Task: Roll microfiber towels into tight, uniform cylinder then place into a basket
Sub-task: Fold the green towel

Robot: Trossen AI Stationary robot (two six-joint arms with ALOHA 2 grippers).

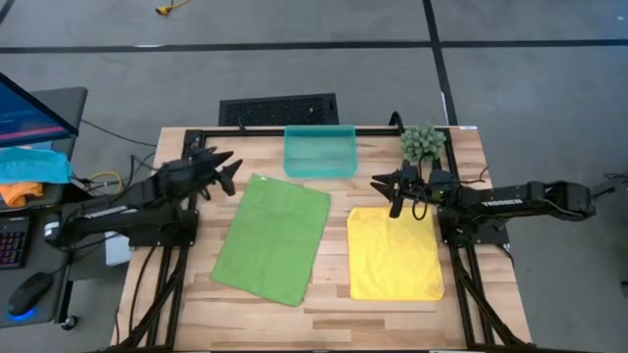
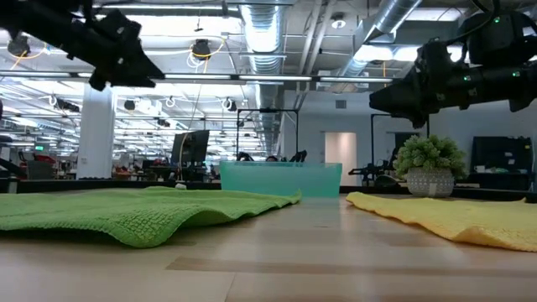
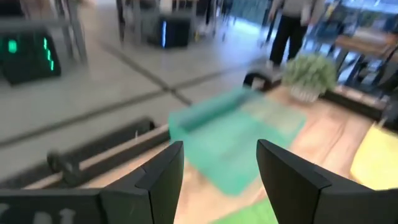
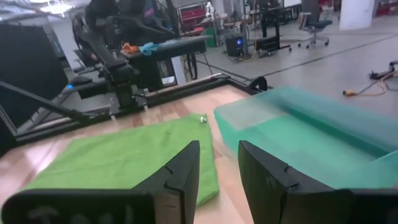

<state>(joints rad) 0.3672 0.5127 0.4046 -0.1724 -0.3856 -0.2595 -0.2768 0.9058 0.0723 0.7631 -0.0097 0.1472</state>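
The light green towel (image 1: 273, 238) lies flat and skewed on the table's left half; it also shows in the low view (image 2: 143, 211) and the right wrist view (image 4: 124, 158). The yellow towel (image 1: 394, 254) lies flat on the right half. The teal basket (image 1: 320, 151) stands at the far middle edge; it also shows in both wrist views (image 3: 239, 140) (image 4: 311, 134). My left gripper (image 1: 228, 173) is open in the air beyond the green towel's far left corner. My right gripper (image 1: 388, 186) is open in the air over the yellow towel's far edge.
A small potted plant (image 1: 423, 143) stands at the far right, beside my right arm. A black grille panel (image 1: 279, 109) lies on the floor behind the table. A desk with a monitor, keyboard and blue and orange cloths (image 1: 29, 172) stands left of the table.
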